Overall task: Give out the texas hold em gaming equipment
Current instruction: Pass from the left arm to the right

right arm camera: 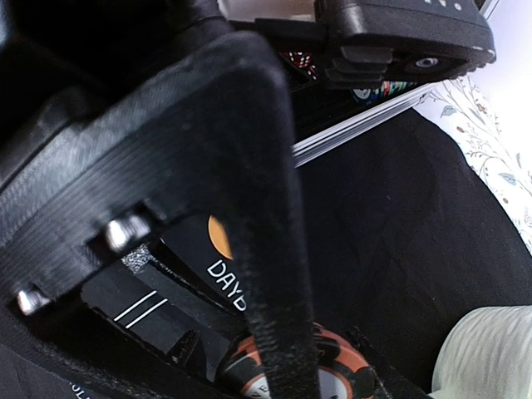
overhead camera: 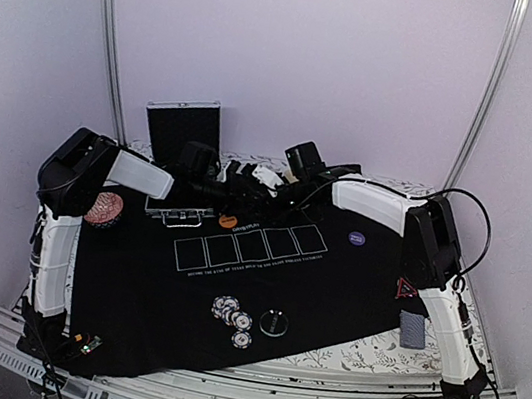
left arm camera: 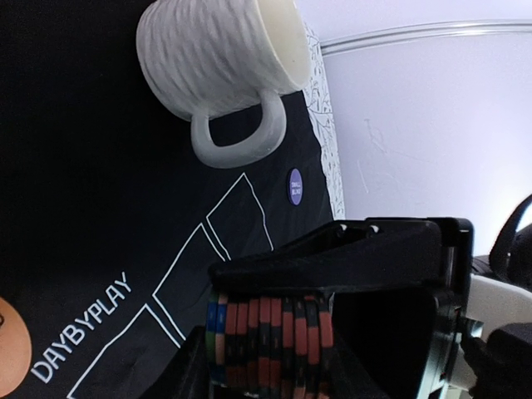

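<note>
My left gripper (left arm camera: pixel 274 332) is shut on a row of red, black and blue striped poker chips (left arm camera: pixel 270 337), held above the black mat. My right gripper (right arm camera: pixel 291 366) shows only one dark finger (right arm camera: pixel 266 249), which crosses in front of a red-and-black chip (right arm camera: pixel 341 374); I cannot tell whether it grips it. Both grippers meet at the back middle of the mat (overhead camera: pixel 248 185). Loose chips (overhead camera: pixel 233 314), a dark disc (overhead camera: pixel 274 322), an orange token (overhead camera: pixel 228 221), a purple token (overhead camera: pixel 356 238), a red-edged triangle (overhead camera: pixel 407 290) and grey-blue cards (overhead camera: pixel 412 329) lie around the mat.
A cream mug (left arm camera: pixel 220 58) stands close beyond the left gripper, also in the right wrist view (right arm camera: pixel 490 357). An open chip case (overhead camera: pixel 183 131) stands at the back left. A pile of chips (overhead camera: pixel 105 207) lies by the left arm. The mat (overhead camera: pixel 148 302) has five card outlines.
</note>
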Robot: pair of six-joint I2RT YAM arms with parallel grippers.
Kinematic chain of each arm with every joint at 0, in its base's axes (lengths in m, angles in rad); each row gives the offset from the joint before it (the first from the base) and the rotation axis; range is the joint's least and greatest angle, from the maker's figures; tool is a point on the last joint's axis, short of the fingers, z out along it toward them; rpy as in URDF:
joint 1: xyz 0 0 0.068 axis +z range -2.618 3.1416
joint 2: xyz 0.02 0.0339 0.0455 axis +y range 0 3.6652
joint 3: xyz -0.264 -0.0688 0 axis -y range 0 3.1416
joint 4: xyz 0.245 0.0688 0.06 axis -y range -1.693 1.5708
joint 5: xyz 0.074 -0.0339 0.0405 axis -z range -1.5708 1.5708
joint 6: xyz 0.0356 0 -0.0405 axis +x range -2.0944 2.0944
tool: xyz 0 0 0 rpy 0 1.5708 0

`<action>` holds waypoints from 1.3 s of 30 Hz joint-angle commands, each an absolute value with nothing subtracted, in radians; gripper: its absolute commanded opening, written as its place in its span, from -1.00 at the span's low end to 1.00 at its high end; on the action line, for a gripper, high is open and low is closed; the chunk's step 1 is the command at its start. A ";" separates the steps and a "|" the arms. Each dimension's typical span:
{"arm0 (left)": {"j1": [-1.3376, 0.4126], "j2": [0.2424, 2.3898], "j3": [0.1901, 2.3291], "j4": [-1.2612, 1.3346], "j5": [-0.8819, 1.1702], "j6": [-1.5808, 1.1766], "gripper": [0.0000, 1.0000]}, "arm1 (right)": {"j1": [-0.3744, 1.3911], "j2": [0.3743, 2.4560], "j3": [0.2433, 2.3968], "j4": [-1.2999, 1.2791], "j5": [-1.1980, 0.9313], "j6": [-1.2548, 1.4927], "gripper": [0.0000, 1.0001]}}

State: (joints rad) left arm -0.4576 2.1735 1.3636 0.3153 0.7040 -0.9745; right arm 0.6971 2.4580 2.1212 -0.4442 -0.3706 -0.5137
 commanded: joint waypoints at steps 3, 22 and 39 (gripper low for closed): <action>-0.452 2.154 1.361 0.373 0.725 -0.972 -1.00 | 0.692 2.471 2.145 -0.428 -0.377 -0.514 -0.09; -0.446 2.159 1.359 0.380 0.731 -0.968 -1.00 | 0.692 2.491 2.146 -0.387 -0.328 -0.501 -0.13; -0.434 2.272 1.490 0.116 0.546 -0.787 -0.94 | 0.694 2.581 2.173 -0.327 -0.186 -0.418 -0.75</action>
State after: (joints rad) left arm -0.4400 2.2234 1.4281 0.2314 0.6575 -0.8722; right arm 0.6949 2.5164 2.1292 -0.3435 -0.2989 -0.4717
